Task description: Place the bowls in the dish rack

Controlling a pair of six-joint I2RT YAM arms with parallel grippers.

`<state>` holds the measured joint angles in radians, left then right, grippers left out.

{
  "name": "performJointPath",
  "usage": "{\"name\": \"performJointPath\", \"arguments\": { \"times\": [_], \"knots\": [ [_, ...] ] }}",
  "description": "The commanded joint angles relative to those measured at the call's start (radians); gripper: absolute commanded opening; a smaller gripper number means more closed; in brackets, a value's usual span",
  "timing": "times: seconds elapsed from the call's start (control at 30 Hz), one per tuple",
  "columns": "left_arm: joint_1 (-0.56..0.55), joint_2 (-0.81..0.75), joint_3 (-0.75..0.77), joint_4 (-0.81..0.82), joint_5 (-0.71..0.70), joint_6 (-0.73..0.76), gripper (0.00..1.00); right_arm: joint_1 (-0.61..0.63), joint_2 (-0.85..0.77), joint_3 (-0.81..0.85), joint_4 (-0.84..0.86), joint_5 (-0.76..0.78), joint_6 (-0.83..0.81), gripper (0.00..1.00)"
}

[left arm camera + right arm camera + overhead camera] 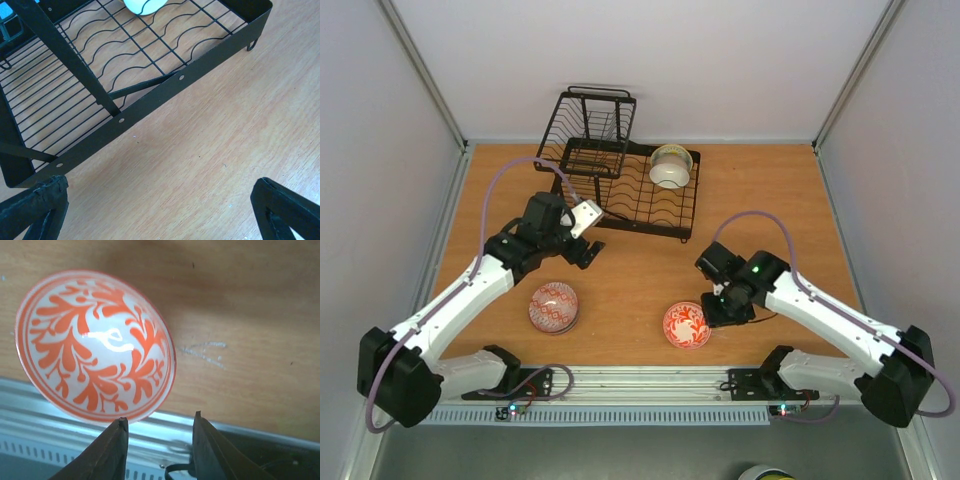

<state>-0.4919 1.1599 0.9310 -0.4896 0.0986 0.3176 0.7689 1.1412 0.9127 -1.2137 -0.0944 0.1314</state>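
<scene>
The black wire dish rack stands at the back of the table, with one pale bowl on edge in its right part. A pink-red patterned bowl and a red-and-white patterned bowl sit on the table near the front. My left gripper is open and empty, just in front of the rack's front rail. My right gripper is open beside the red-and-white bowl, its left fingertip at the bowl's rim, nothing between the jaws. No mint green bowl shows on the table.
The metal rail runs along the table's front edge, just in front of the red-and-white bowl. Grey walls close in the left, right and back sides. A round yellow-centred object shows partly below the table edge.
</scene>
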Motion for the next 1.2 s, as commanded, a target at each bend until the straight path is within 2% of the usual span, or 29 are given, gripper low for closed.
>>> {"name": "performJointPath", "arguments": {
  "times": [0.0, 0.53, 0.6, 0.73, 1.0, 1.17],
  "knots": [
    [0.006, 0.016, 0.017, 0.017, 0.014, -0.015, 0.99, 0.025, -0.06, -0.078, -0.009, -0.088, 0.105, 0.36],
    [0.006, 0.03, 0.014, 0.017, 0.009, -0.013, 0.99, 0.04, 0.072, -0.226, 0.262, -0.091, 0.141, 0.37],
    [0.006, 0.031, 0.014, 0.016, 0.006, -0.012, 0.99, 0.04, 0.108, -0.236, 0.294, -0.085, 0.148, 0.32],
    [0.006, 0.029, 0.014, 0.015, 0.002, -0.011, 0.99, 0.04, 0.121, -0.239, 0.305, -0.059, 0.151, 0.03],
    [0.006, 0.026, 0.011, 0.019, 0.005, -0.009, 0.99, 0.04, 0.051, -0.085, 0.121, 0.088, 0.086, 0.01],
    [0.006, 0.017, 0.011, 0.019, 0.01, -0.011, 0.99, 0.04, 0.036, 0.12, 0.054, 0.347, 0.001, 0.01]
  ]
}}
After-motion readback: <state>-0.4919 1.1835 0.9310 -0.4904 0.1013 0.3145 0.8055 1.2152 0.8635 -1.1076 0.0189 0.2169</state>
